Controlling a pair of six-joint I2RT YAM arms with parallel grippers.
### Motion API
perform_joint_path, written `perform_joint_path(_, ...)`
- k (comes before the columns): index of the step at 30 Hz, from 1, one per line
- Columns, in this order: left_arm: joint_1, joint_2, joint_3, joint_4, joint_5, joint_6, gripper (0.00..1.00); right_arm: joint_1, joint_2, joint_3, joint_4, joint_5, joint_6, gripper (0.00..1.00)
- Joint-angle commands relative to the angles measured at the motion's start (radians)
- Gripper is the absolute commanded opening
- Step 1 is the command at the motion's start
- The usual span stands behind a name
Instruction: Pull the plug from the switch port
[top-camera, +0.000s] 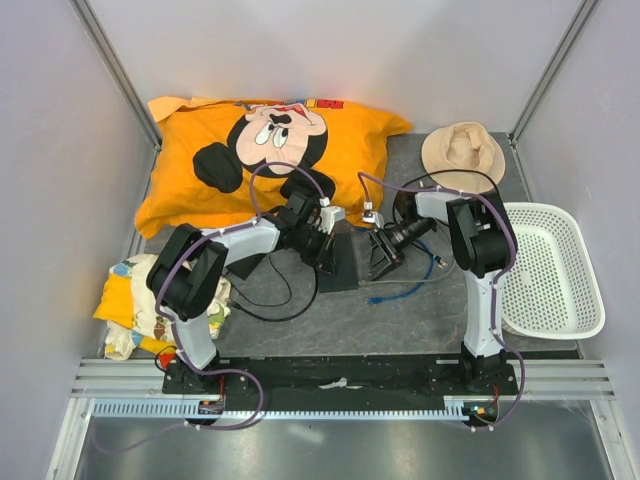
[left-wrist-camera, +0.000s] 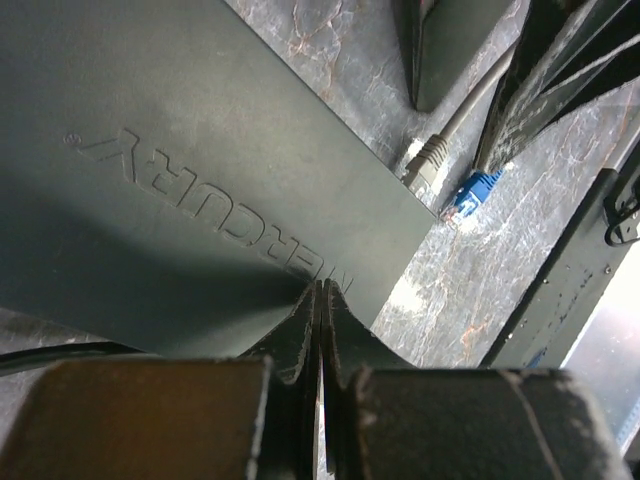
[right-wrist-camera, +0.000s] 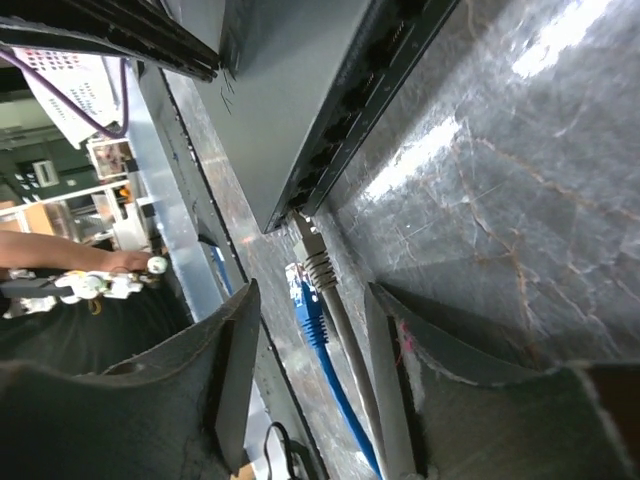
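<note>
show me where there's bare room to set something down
Bare mat: between the blue cable and the base rail, and between pillow and hat. Crowded around the switch, where the left arm, right arm and grey cable meet.

Matte black switch (left-wrist-camera: 180, 150), glossy marbled tabletop (right-wrist-camera: 500, 200), perhaps rubbery grey plug (right-wrist-camera: 317, 265)
</note>
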Motion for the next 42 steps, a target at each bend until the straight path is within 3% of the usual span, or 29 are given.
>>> perform_joint_path(1,-0.009,0.061,-0.047,-0.027,-0.166,0.05,0.02,0.003,0.024,-0.047,0.07,0.013,0.001,0.54)
perform_joint_path(11,-0.014,0.082,-0.024,-0.056,-0.184,0.041,0.02,0.006,-0.074,-0.239,0.478,0.004,0.297,0.51)
perform_joint_path(17,-0.022,0.076,-0.03,-0.05,-0.187,0.041,0.02,0.006,-0.083,-0.266,0.584,0.051,0.391,0.49)
perform_joint_path(35,-0.04,0.066,-0.035,-0.042,-0.206,0.053,0.01,0.04,-0.029,-0.248,0.578,0.105,0.403,0.46)
perform_joint_path(42,-0.046,0.062,-0.036,-0.039,-0.209,0.062,0.02,0.035,-0.022,-0.239,0.494,0.061,0.31,0.49)
